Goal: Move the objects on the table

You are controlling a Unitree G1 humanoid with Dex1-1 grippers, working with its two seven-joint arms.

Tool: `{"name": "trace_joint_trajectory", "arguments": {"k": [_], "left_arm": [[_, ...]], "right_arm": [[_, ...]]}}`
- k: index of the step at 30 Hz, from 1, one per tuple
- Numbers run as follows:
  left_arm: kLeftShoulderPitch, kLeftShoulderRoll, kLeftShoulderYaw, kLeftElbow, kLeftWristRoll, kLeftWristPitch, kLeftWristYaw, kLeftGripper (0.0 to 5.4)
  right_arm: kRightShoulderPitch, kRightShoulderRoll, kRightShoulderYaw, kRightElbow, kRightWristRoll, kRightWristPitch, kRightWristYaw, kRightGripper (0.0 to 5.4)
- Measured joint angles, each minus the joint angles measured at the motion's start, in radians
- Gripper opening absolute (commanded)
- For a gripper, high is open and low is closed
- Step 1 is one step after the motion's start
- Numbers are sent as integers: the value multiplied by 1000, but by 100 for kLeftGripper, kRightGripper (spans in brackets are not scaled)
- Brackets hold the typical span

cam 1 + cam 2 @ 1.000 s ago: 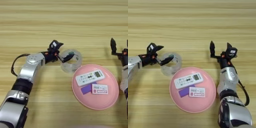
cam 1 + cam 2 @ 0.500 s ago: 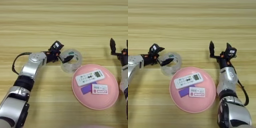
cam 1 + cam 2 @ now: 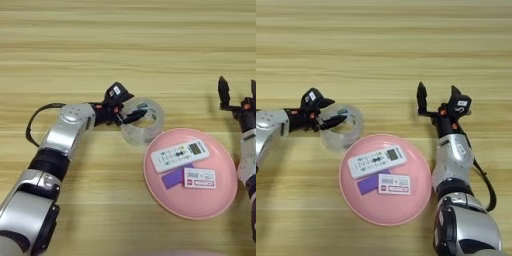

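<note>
Over on the left, the left hand has pushed further into the clear tape roll than a moment ago, one finger now inside the ring and one outside its near wall, seemingly pinching it, so a lift looks close. The roll stands on the counter, touching the pink plate, which carries the white remote, purple card and small box. At far right, the right hand has kept idle, fingers spread wide.

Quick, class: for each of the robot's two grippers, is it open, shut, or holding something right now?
Left gripper: at the tape roll, one finger inside the ring, gripping its wall.
Right gripper: open, empty, over the table beside the pink plate.
</note>
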Motion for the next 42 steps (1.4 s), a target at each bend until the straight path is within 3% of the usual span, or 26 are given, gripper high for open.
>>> {"name": "trace_joint_trajectory", "arguments": {"k": [7,18,24,31,42], "left_arm": [[-13,5,-19,12,7,-5,-17,243],[-29,44,-80,1,30,-28,-87,155],[-17,94,-118,-55,38,-33,-167,148],[24,195,-147,-129,44,-103,-294,148],[97,250,-159,-250,32,-129,-380,146]], "right_arm": [[0,0,0,0,0,-1,0,540],[0,0,-3,0,1,-1,0,540],[0,0,-5,0,1,-2,1,540],[0,0,-8,1,2,-12,3,540],[0,-1,-12,4,2,-13,10,540]]}}
